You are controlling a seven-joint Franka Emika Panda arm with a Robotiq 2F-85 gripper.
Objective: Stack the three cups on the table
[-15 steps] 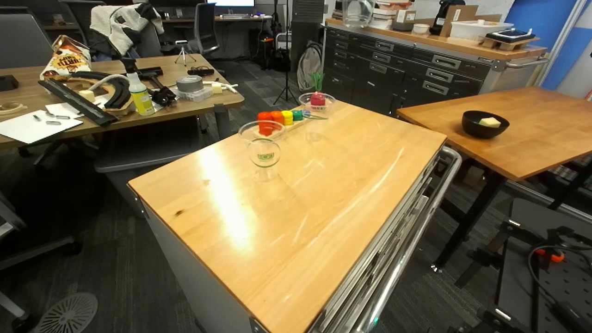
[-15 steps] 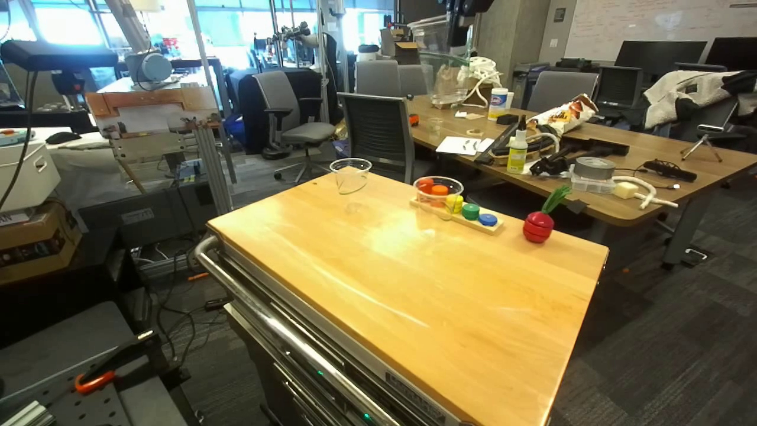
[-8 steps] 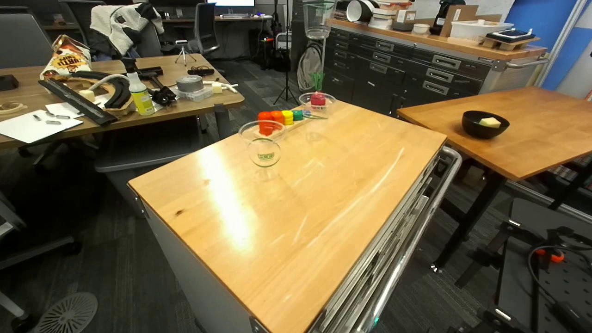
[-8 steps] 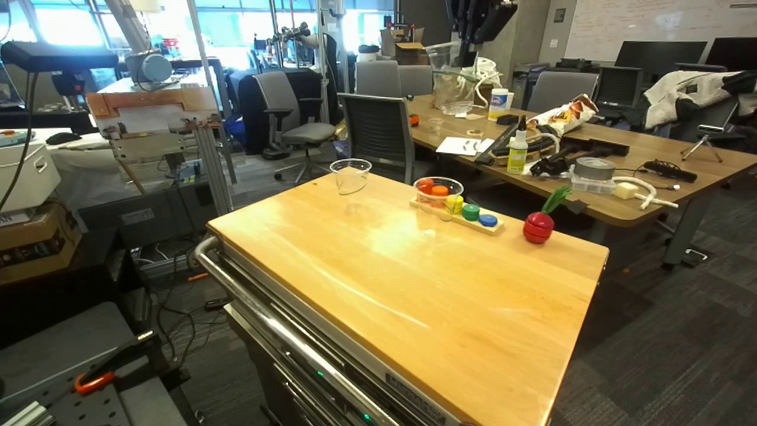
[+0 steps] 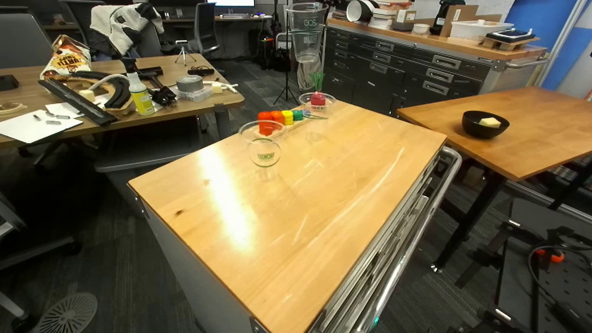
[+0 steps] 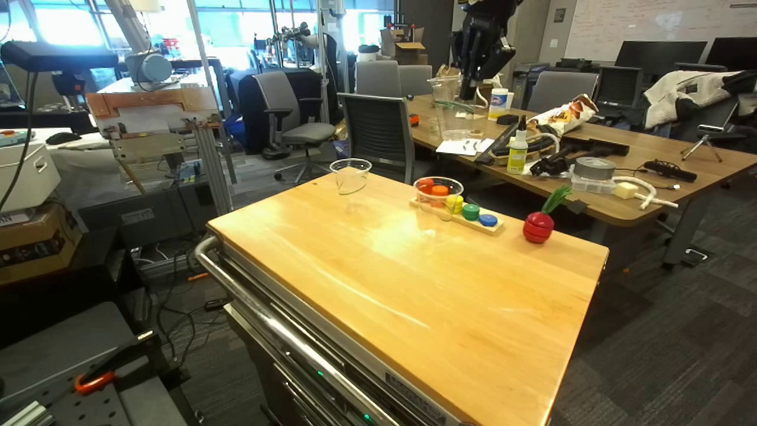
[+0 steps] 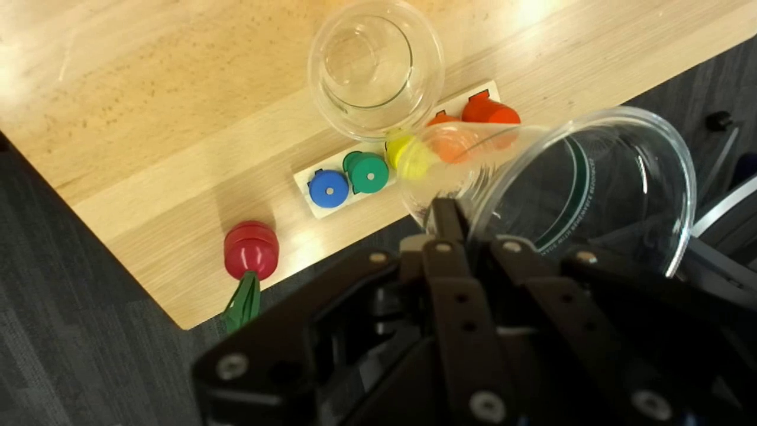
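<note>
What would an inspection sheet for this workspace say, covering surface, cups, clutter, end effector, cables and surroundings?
Surface: glossy light-wood workbench top, with glare and pale streaks.
Job's things: one clear cup upright beside the coloured blocks, another cup upright farther from them, third cup held off the surface; none stacked.
Clutter: coloured blocks set in a row; red toy vegetable.
End effector: pinching the third cup's side.
Cables: dark cables trailing on the floor.
Surroundings: cluttered desk, office chair, darker wooden table bearing a black bowl.
</note>
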